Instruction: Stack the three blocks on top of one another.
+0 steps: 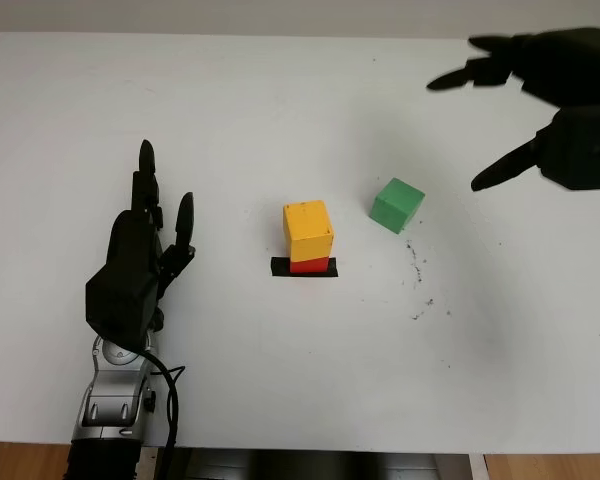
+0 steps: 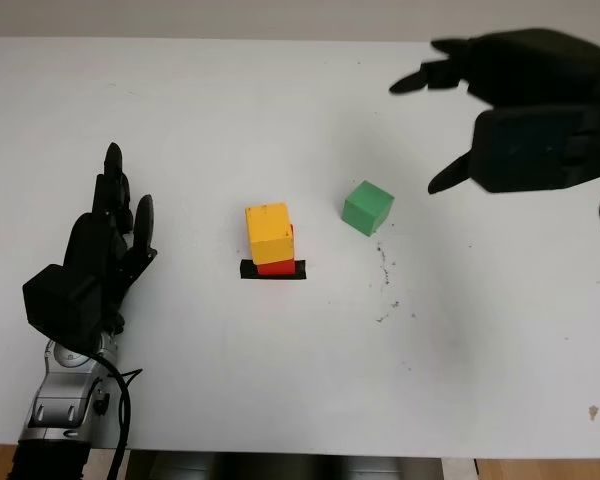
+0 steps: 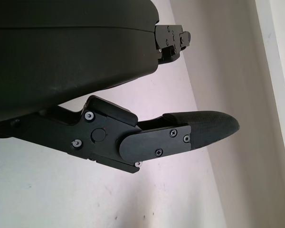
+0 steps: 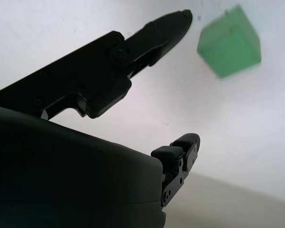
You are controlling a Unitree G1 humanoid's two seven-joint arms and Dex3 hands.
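A yellow block (image 1: 308, 230) sits on a red block (image 1: 310, 265), the pair standing on a black mark (image 1: 304, 270) at the table's middle. A green block (image 1: 397, 205) lies alone on the table to the right of the stack, tilted a little; it also appears as the green block (image 4: 229, 42) in the right wrist view. My right hand (image 1: 500, 120) hovers above the table at the far right, open, apart from the green block. My left hand (image 1: 145, 255) is at the left of the table, open and holding nothing.
The white table (image 1: 230, 120) has dark specks (image 1: 418, 275) just right of the stack. Its front edge (image 1: 320, 450) runs along the bottom of the picture.
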